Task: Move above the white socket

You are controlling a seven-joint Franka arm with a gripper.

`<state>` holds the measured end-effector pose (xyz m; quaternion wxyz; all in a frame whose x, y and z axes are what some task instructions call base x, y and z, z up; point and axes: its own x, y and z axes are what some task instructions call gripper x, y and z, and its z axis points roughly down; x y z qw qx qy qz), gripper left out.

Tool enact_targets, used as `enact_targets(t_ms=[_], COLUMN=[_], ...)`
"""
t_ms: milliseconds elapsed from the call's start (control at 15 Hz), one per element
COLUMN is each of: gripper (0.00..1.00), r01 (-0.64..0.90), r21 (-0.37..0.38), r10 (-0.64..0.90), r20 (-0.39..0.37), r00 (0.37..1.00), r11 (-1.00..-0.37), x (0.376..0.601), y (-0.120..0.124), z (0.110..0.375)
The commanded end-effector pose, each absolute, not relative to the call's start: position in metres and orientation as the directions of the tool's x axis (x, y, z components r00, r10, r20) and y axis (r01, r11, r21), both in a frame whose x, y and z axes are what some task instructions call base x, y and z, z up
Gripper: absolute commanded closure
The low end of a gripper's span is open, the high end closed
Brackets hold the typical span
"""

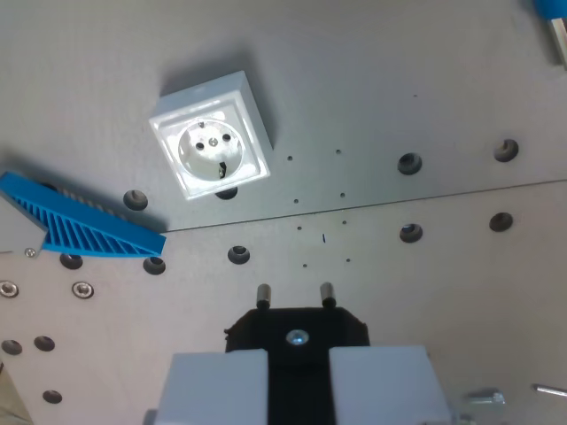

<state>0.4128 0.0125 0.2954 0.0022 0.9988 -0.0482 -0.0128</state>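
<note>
The white socket [211, 137] lies flat on the grey metal plate [372, 80] in the upper left of the wrist view. It is square, with a round recess and two pin holes. My gripper [298, 359] is at the bottom centre, shut on a black plug [297, 329]. The plug's two metal pins [263, 295] point up the picture. Its light grey fingers [217, 385] sit either side of the plug. The socket is well up and toward the wrist view's left of the plug pins, clearly apart from them.
A blue ribbed wedge [80, 223] lies at the left edge, just below and left of the socket. Several holes [408, 163] and a seam [425, 197] mark the plates. A blue and white object [554, 22] shows at the top right corner.
</note>
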Motion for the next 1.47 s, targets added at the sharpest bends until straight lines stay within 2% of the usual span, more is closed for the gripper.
enact_targets(t_ms=[67, 533, 1467], gripper=[1.00, 1.00, 1.00], r01=[-0.004, 0.064, 0.186], r21=[0.000, 0.005, 0.011], r10=[-0.004, 0.065, 0.187], r20=[0.072, 0.053, 0.063], r00=[0.997, 0.997, 0.980], r11=[-1.000, -0.998, -0.982], x=[0.408, 0.405, 0.394], y=[0.017, 0.027, 0.047], z=[0.281, 0.247, 0.177])
